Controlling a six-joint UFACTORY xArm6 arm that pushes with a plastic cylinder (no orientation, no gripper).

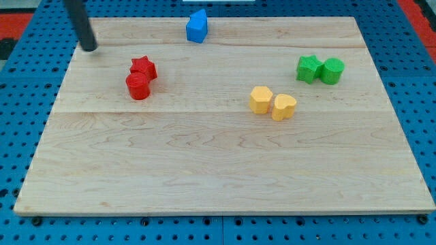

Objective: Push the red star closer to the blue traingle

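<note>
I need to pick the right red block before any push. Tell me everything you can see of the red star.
The red star is a small, chunky block with a flat star-shaped top and short pointed lobes, looking like matte plastic. It lies flat on the wooden board, toward the view's upper left. The red cylinder sits right against its lower side, apparently touching. My tip is apart from it, up and to the view's left. The blue block lies farther to the upper right.

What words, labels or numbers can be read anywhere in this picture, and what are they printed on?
None: no text, number or sign can be read in this view.
The wooden board, the red star, the blue block and the other coloured blocks carry no markings.
My tip is plain dark, up and to the view's left of the red star.
</note>
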